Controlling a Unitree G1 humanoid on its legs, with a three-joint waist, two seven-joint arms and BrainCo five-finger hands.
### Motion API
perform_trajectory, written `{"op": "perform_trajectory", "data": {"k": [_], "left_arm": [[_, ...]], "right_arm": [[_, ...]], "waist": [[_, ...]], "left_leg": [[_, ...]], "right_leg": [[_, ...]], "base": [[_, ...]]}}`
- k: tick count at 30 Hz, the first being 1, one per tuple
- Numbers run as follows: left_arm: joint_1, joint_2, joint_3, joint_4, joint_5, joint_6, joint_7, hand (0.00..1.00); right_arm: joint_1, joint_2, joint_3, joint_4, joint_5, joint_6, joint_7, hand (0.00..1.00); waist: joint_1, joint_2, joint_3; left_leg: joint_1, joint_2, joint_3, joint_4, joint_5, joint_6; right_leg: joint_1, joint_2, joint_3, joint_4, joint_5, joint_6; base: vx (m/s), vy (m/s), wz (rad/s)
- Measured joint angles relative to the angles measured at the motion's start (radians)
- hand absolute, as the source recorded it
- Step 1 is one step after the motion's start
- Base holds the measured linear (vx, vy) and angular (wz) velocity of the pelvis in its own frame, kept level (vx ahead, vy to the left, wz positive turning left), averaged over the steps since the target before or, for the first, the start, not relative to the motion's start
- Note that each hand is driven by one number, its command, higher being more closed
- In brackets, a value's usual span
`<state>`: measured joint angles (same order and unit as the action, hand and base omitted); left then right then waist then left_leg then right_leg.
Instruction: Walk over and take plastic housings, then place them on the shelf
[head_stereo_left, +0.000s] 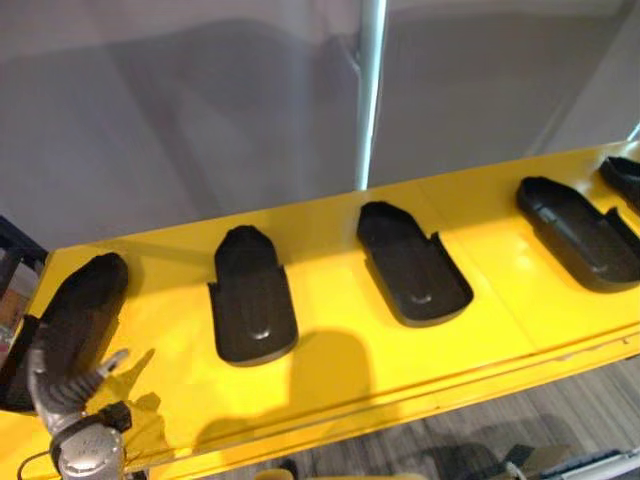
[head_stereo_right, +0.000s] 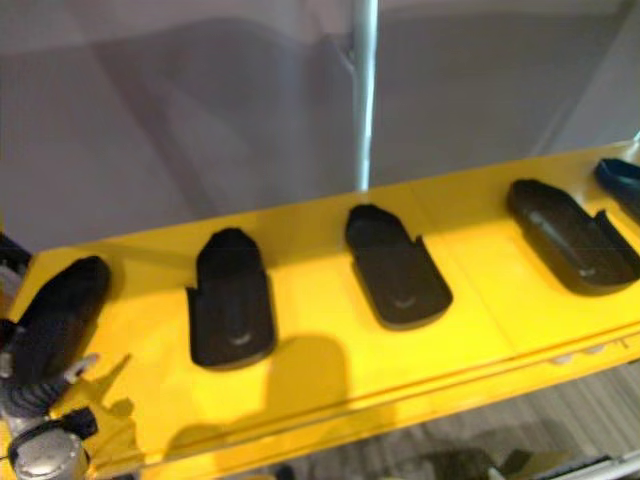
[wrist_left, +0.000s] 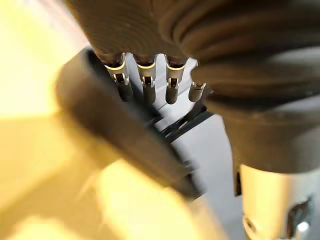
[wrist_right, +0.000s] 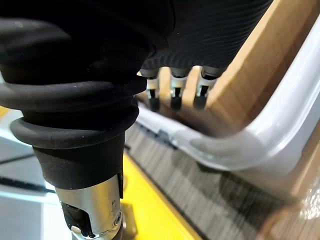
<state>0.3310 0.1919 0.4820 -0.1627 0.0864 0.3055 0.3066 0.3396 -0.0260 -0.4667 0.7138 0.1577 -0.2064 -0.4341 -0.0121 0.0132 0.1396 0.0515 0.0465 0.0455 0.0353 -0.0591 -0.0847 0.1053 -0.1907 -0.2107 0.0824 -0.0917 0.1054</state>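
Several black plastic housings lie in a row on a yellow shelf (head_stereo_left: 340, 350). The leftmost housing (head_stereo_left: 75, 320) sits at the shelf's left end, and my left hand (head_stereo_left: 70, 400) is at its near end. In the left wrist view the fingers (wrist_left: 150, 85) reach loosely over that housing's rim (wrist_left: 115, 125); the thumb (head_stereo_left: 108, 364) sticks out to the right, off the housing. More housings lie further right (head_stereo_left: 252, 300), (head_stereo_left: 412, 265), (head_stereo_left: 580, 235). My right hand (wrist_right: 175, 95) hangs with relaxed fingers and holds nothing.
A silver pole (head_stereo_left: 370, 90) rises behind the shelf in front of a grey wall. Grey floor (head_stereo_left: 560, 420) shows below the shelf's front edge. By the right hand stand a wooden panel (wrist_right: 270, 60) and a pale curved tube (wrist_right: 260, 135).
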Motion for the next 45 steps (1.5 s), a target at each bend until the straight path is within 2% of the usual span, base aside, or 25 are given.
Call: {"op": "perform_trajectory", "data": {"k": [4,9,19,25,30,33,36,38,42,45], "left_arm": [[-0.016,0.060,-0.002,0.050,0.004,0.043,-0.068,0.00],[-0.028,0.111,-0.004,0.101,0.011,0.047,-0.126,0.00],[-0.055,0.120,-0.016,0.154,-0.012,0.025,-0.123,0.00],[-0.067,0.126,-0.019,0.151,-0.109,0.021,-0.093,0.00],[-0.090,0.107,-0.032,0.118,-0.291,-0.018,-0.052,0.00],[-0.100,0.067,-0.067,0.073,-0.412,-0.072,-0.011,0.00],[-0.105,0.026,-0.117,0.021,-0.498,-0.123,0.002,0.00],[-0.115,0.018,-0.140,0.003,-0.522,-0.135,0.017,0.00],[-0.133,0.005,-0.152,-0.004,-0.549,-0.170,0.096,0.00],[-0.137,-0.005,-0.152,-0.005,-0.548,-0.179,0.127,0.00]], "right_arm": [[-0.014,-0.009,0.000,0.000,-0.014,0.018,0.009,0.00],[-0.033,-0.022,0.000,0.000,-0.014,0.021,0.023,0.00],[-0.044,-0.042,-0.001,0.000,-0.016,0.033,0.044,0.00],[-0.045,-0.043,-0.001,0.002,-0.035,0.032,0.046,0.00],[-0.044,-0.042,-0.001,0.002,-0.037,0.032,0.046,0.00],[-0.045,-0.041,0.000,0.003,-0.055,0.032,0.045,0.00],[-0.045,-0.038,0.002,0.006,-0.056,0.032,0.045,0.00],[-0.045,-0.038,0.014,0.012,-0.056,0.032,0.043,0.00],[-0.052,-0.032,0.053,0.017,-0.056,0.032,0.042,0.00],[-0.052,-0.026,0.061,0.022,-0.057,0.032,0.041,0.00]], "waist": [[0.000,-0.002,-0.001],[0.001,0.001,-0.003],[0.000,0.006,-0.006],[0.001,0.005,-0.006],[0.000,-0.003,-0.001],[0.000,-0.014,0.006],[-0.001,-0.027,0.013],[-0.001,-0.033,0.018],[-0.004,-0.050,0.027],[-0.004,-0.051,0.027]], "left_leg": [[0.000,0.000,-0.003,-0.006,0.004,0.000],[0.001,0.000,-0.003,-0.008,0.004,0.000],[0.014,-0.001,-0.003,-0.033,0.019,0.001],[0.017,-0.003,-0.006,-0.044,0.027,0.000],[0.018,-0.004,-0.013,-0.044,0.029,0.000],[0.019,-0.004,-0.014,-0.045,0.030,0.000],[0.020,-0.004,-0.015,-0.045,0.030,0.000],[0.028,-0.004,-0.016,-0.045,0.030,0.000],[0.035,-0.005,-0.013,-0.049,0.030,0.000],[0.036,-0.005,-0.013,-0.051,0.030,0.000]], "right_leg": [[0.001,0.000,-0.006,-0.004,0.000,0.000],[0.003,0.000,-0.009,-0.007,0.001,0.001],[0.004,0.000,-0.011,-0.010,0.003,0.005],[0.005,-0.001,-0.013,-0.016,0.007,0.011],[0.020,-0.001,-0.028,-0.027,0.009,0.015],[0.022,-0.002,-0.030,-0.028,0.009,0.014],[0.025,-0.002,-0.032,-0.028,0.009,0.014],[0.034,-0.001,-0.034,-0.031,0.009,0.014],[0.037,-0.002,-0.033,-0.031,0.008,0.013],[0.037,-0.002,-0.033,-0.031,0.008,0.013]], "base": [[0.01,-0.001,0.02],[0.00,0.000,0.00],[0.00,0.000,0.00],[0.00,0.000,0.00],[0.00,0.001,0.07],[0.00,-0.001,0.01],[0.00,0.000,0.00],[0.00,0.000,0.00],[0.00,0.000,-0.01],[0.00,0.000,0.00]]}}
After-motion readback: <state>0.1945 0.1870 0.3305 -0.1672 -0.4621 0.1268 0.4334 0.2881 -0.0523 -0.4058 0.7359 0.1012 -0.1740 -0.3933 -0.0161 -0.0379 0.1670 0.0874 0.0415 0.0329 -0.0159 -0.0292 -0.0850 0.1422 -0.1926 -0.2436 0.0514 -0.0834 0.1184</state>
